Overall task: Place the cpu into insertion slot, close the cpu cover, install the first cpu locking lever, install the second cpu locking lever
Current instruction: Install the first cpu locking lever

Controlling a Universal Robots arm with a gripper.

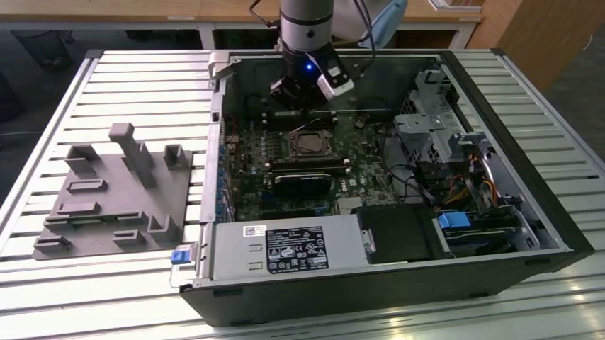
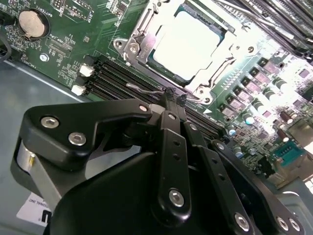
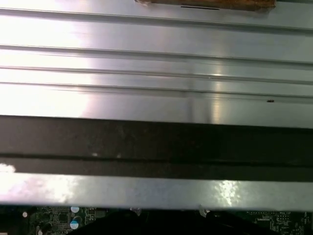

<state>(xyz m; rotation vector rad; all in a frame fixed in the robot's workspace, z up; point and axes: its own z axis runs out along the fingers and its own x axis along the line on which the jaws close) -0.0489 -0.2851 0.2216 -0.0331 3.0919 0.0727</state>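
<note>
A: Starting at the exterior view's left, what is being worked on?

B: The grey fixture point(image 1: 113, 191) is being left alone. Inside the case, the slot point(image 1: 308, 145) is being approached from above. In the second wrist view the cpu point(image 2: 188, 41) is being seen seated in it, with the cover point(image 2: 138, 30) lying down around it.

A: And the gripper point(image 2: 174, 96)?

B: It is being held clenched, its tips drawn together right at the thin wire lever point(image 2: 144, 88). Whether the wire is being pinched or only pressed cannot be told.

A: How is this being done well?

B: Probably by keeping the tips on the wire and off the memory slots point(image 2: 117, 78) just beside it.

A: Room?

B: Space is being limited by the case wall point(image 1: 219, 134) on the exterior view's left and the drive cage point(image 1: 430, 127) on its right; above, it is open.
</note>
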